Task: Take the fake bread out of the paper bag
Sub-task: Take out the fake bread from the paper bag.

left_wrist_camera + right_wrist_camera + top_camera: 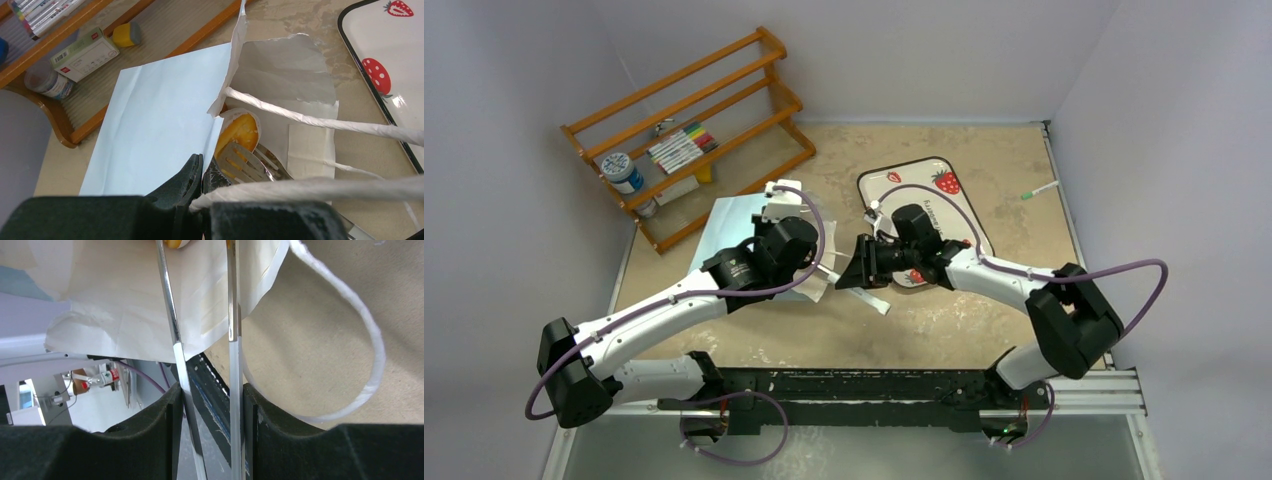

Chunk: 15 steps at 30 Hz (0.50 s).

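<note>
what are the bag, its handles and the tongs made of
The paper bag looks like thin matte paper, pale blue outside and white inside: it creases and its edge looks ragged. Its handles seem to be twisted white paper cord. The tongs are probably polished metal, shiny and reflective.

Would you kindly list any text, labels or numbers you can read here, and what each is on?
Nothing reads clearly.
Red logo and print on the small box in the wooden rack: too blurred.
Lettering on the strawberry tray: too small.
Label on the blue jar: too small.
</note>
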Tool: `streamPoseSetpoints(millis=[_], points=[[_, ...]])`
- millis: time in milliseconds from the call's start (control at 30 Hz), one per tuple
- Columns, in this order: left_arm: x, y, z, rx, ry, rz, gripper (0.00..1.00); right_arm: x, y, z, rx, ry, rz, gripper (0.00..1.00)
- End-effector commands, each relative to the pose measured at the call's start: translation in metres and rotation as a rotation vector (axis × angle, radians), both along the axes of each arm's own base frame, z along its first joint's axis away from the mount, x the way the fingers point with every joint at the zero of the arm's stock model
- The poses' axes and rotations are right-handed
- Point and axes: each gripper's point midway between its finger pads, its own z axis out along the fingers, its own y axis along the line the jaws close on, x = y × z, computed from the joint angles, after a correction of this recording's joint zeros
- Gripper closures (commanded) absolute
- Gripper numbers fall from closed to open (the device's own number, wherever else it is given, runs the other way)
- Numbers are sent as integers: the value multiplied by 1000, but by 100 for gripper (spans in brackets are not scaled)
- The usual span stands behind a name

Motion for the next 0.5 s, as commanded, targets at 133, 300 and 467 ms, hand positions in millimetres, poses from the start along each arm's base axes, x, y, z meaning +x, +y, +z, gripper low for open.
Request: streamPoseSetpoints(millis=[133,300,467], points=[[1,-1,19,-39,-46,9,100,15,16,37,111,-99,52,88],[2,6,19,-21,-60,43,100,18,10,41,74,-138,34,100],[3,9,22,-9,-71,65,100,17,3,46,44,-172,17,100]])
